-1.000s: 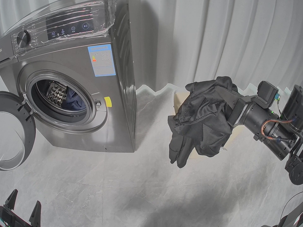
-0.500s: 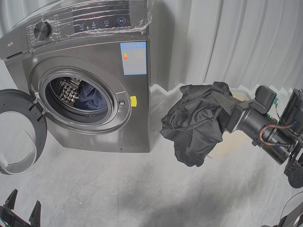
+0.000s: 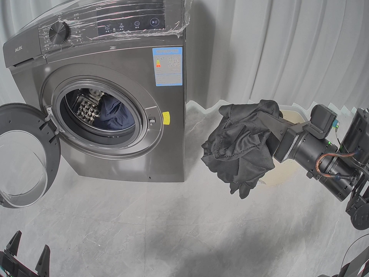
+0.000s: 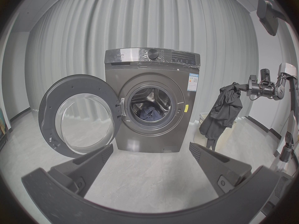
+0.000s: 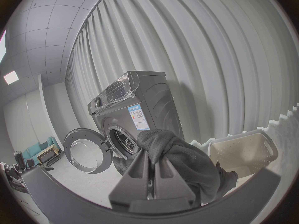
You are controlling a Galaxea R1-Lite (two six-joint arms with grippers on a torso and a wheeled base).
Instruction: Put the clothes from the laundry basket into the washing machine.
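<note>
We are carrying the dark garment (image 3: 240, 147) toward the washing machine (image 3: 127, 62), and we are judging this as the transfer step, with the load lifted out and not yet delivered. The right gripper (image 5: 151, 157) is pressing its fingers together on a bunched fold of the cloth. The rest of the cloth is draping over the fingers and hanging down in loose folds below them.

To do this well, we are thinking the arm should be travelling left and toward the drum opening (image 3: 100, 114) high enough that the trailing end is not dragging on the floor (image 3: 192, 220). That end should also be passing over the lower lip of the opening, not catching on it. The door (image 3: 23, 114) is standing swung wide to the left, so the way in is looking free. We should be holding the pinch until the bulk of the fabric is inside the drum, where a blue garment (image 3: 115, 114) is already lying.

The dark garment is hanging to the right of the machine, well apart from the opening, clamped at its upper part in the right gripper. It is hanging just above and in front of the laundry basket (image 5: 243, 150), which is sitting at the far right by the curtain (image 3: 269, 39).

The left gripper (image 4: 150, 146) is waiting low and near, at the left, with its fingers spread and nothing between them.
</note>
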